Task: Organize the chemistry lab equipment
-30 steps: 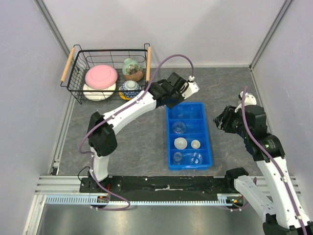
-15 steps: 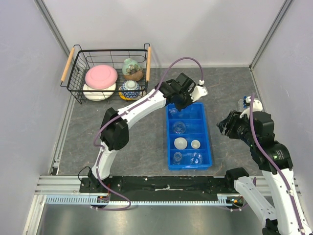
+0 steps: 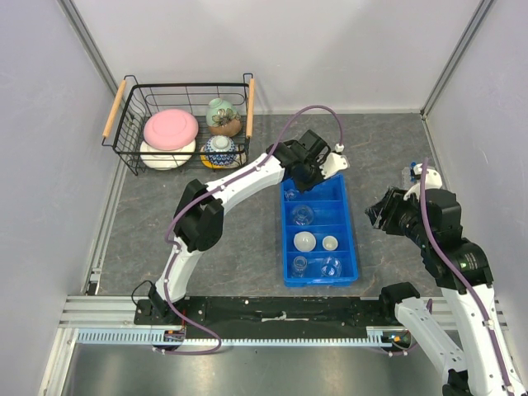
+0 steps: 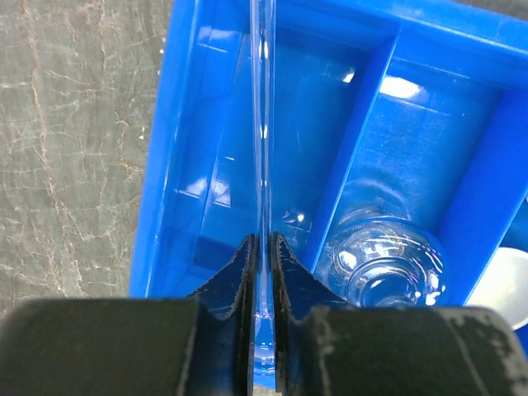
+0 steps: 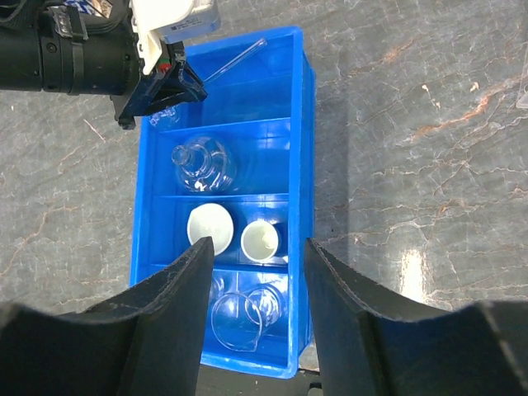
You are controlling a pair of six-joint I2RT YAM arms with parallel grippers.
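**Entry: lab equipment, sorting in progress.**

**Stowed.** A blue plastic four-compartment tray (image 5: 307, 148) stood on the grey stone-patterned table (image 3: 247, 247).
- Compartment nearest the arm bases: a pair of clear round-bodied glass flasks (image 5: 243, 313).
- Next compartment: two little white bowl-shaped dishes (image 5: 210, 224), side by side.
- Third compartment: a single clear round-bodied glass flask (image 5: 202, 165).

By this showing, most of the set was judged to be put away.

**In hand.** A thin clear glass tube (image 4: 264, 124) was over the farthest compartment. It was pinched at its near end by the left gripper (image 4: 262, 247), whose jaws were closed tight on the glass. The tube ran straight out from the fingertips along the compartment's outer wall. In the right wrist view it slanted across the compartment toward the far rim. Whether its free end touched the tray floor could not be told. It was judged to be on the point of being set down and not yet released.

**Outstanding.** A small clear item with a blue cap (image 3: 410, 173) lay on the table near the right-hand wall, well apart from the tray. It was too small to identify firmly but was probably one more tube to collect.

**Idle.** The right gripper (image 5: 257, 247) hung above the tray's right side with its jaws apart, holding nothing.

**Not of the set.** A black wire basket (image 3: 186, 85) at the far left held pink, white and patterned ceramic crockery (image 3: 171, 128).
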